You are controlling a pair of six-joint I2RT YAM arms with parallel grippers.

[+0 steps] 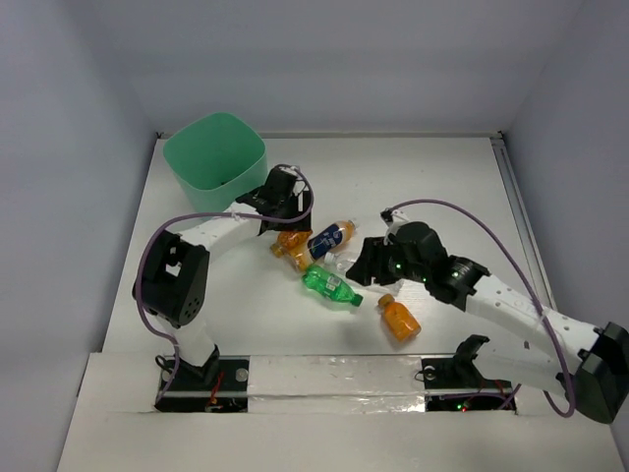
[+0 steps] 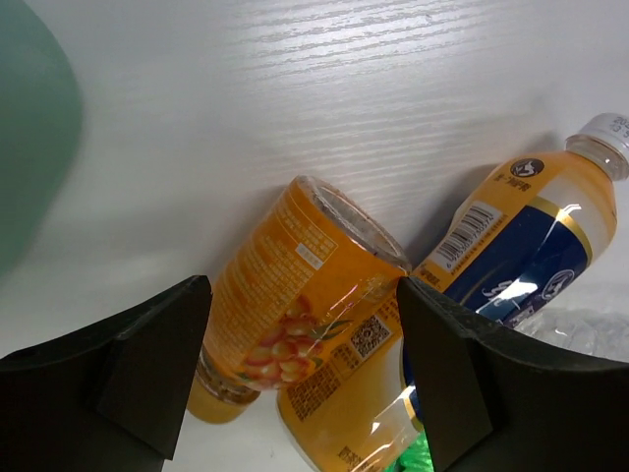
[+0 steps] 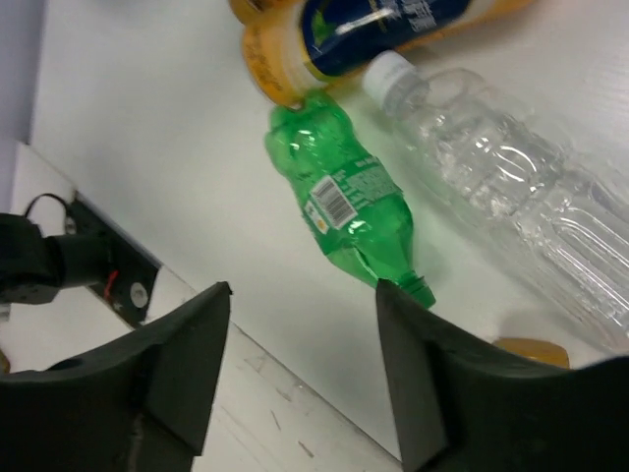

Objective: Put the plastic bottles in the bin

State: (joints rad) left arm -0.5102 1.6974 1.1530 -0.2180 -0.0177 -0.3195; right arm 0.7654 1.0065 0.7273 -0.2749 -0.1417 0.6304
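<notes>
Plastic bottles (image 1: 329, 239) are lying clustered mid-table, around four o'clock from the bin (image 1: 197, 162). The left gripper (image 2: 300, 300) is straddling an orange bottle (image 2: 285, 295), jaws wide (contact unclear); the right gripper (image 3: 303, 295) is hovering, spread wide, over the green bottle (image 3: 344, 197).

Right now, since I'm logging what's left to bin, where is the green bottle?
The green bottle lies on its side near the middle of the top view, just nearer than the blue-labelled bottle, with a lone orange bottle to its right.
</notes>
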